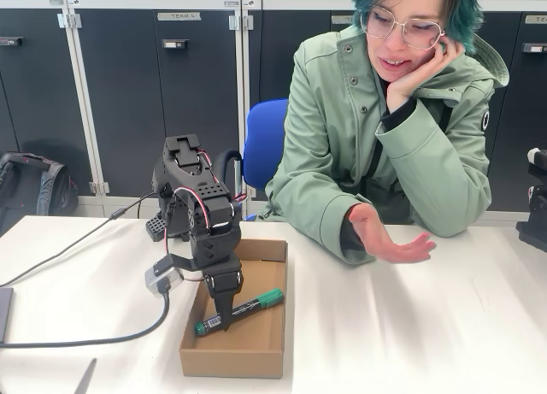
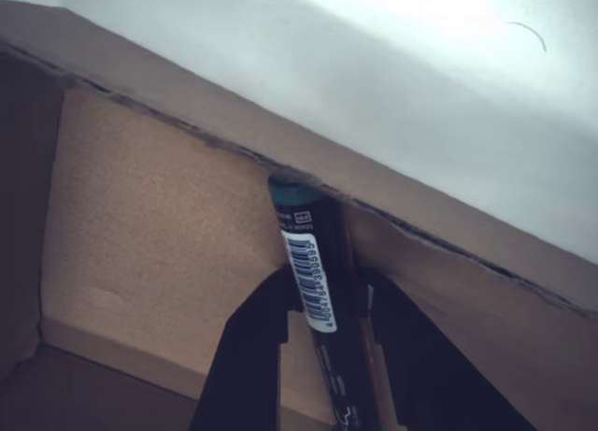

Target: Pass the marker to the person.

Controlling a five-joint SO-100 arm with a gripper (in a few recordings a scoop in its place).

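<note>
Your hand [image 1: 220, 313] is clamped on the marker [image 1: 243, 310] — down inside the cardboard box [image 1: 256, 351] on the counter [image 1: 410, 326]. The marker lies slanted, its green end by the box wall in the wrist view. Beyond the box, the person [image 1: 393, 120] holds an open palm [image 1: 389, 236] over the counter.

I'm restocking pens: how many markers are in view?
1. The marker lies in the cardboard box on the table, between the gripper's jaws. No others show; the arm hides part of the box.
</note>
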